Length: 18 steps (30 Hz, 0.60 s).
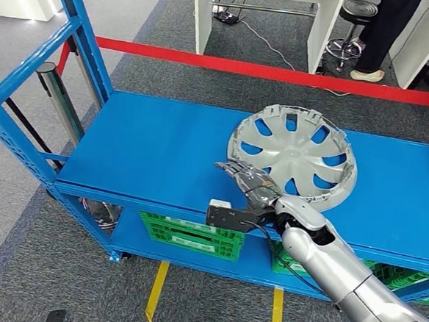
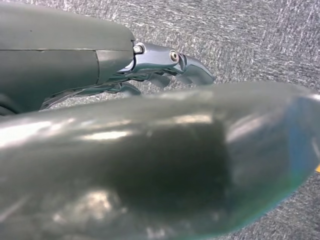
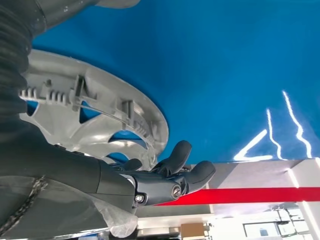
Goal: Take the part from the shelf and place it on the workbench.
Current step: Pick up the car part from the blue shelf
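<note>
While I watched through the head view, the part, a silver wheel cover [image 1: 299, 154], lay flat on the blue shelf deck [image 1: 146, 152], toward the deck's right half. Being round, it had no long axis; its ribbed, clipped inner side faced up, and its spoke openings showed the blue beneath. My right hand [image 1: 250, 182] reached over the front edge of the deck with its fingers [image 3: 181, 155] extended and only slightly curved, holding nothing. The fingertips sat at the cover's near-left rim; from the right wrist view I could not tell whether they touched it. My left hand [image 2: 166, 62] hung over grey carpet, its fingers loosely extended and empty, a blurred grey thumb across most of that view. Green crates [image 1: 193, 237] stood on the lower tier of the shelf. Behind the shelf ran a red barrier strip [image 1: 274, 73], and beyond it stood a white bench [image 1: 267, 10], a stool [image 1: 352, 27] and a person's legs [image 1: 385, 33].
</note>
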{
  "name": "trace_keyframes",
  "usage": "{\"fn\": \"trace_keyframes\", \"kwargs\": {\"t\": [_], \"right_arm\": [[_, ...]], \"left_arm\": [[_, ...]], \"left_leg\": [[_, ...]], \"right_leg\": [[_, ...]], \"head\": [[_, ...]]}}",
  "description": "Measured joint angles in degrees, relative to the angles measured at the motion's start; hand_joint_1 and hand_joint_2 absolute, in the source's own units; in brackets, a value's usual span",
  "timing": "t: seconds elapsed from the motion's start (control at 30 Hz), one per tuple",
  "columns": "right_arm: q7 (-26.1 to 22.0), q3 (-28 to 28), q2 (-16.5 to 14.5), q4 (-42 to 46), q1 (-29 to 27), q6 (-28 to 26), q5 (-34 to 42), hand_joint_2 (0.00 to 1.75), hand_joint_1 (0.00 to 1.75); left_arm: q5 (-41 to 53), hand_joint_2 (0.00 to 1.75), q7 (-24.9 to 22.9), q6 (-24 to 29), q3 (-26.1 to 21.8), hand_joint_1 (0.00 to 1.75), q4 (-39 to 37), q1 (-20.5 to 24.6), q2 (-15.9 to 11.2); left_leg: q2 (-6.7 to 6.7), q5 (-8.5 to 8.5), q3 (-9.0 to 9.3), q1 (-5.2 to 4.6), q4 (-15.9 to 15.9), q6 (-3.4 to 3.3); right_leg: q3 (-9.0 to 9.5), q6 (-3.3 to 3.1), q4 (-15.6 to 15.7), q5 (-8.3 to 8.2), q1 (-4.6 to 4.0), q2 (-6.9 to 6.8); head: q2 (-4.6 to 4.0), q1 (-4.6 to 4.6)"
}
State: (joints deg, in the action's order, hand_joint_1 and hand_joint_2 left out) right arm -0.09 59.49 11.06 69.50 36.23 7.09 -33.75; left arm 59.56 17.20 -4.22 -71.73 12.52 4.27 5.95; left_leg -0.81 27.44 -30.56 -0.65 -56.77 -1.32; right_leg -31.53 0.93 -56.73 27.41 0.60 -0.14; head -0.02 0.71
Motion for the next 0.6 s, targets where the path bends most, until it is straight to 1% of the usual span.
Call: {"fn": "trace_keyframes", "kwargs": {"t": [0.23,0.33,0.47,0.6], "right_arm": [[2.3,0.5,0.4,-0.1,-1.2,-3.6,-6.9,1.75,0.00],[3.1,0.5,0.5,-0.2,-1.5,-4.2,-8.8,1.75,0.00],[3.4,0.5,0.6,-0.3,-1.7,-4.4,-9.5,1.75,0.00],[5.1,0.2,0.7,-0.5,-2.2,-5.7,-13.7,1.75,0.00]], "left_arm": [[-0.2,0.00,0.0,0.1,-0.4,0.00,0.0,0.0,0.0],[-0.2,0.00,0.0,0.1,-0.5,0.00,0.0,0.0,0.0],[-0.2,0.00,0.0,0.1,-0.6,0.00,0.0,0.0,0.0],[-0.2,0.00,0.0,0.1,-0.7,0.00,0.0,0.0,0.0]], "left_leg": [[0.00,0.00,-0.01,0.00,0.0,0.00],[0.00,0.00,-0.02,0.00,0.0,0.00],[0.00,0.00,-0.02,0.00,0.0,0.00],[0.00,0.00,-0.02,0.00,0.0,0.00]], "right_leg": [[-0.02,0.00,0.0,0.00,0.00,0.00],[-0.02,0.00,0.0,0.00,0.00,0.00],[-0.03,0.00,0.0,0.00,0.00,0.00],[-0.03,0.00,0.0,0.00,0.00,-0.01]], "head": [[0.00,0.01],[0.00,0.01],[0.00,0.01],[0.00,0.01]]}}
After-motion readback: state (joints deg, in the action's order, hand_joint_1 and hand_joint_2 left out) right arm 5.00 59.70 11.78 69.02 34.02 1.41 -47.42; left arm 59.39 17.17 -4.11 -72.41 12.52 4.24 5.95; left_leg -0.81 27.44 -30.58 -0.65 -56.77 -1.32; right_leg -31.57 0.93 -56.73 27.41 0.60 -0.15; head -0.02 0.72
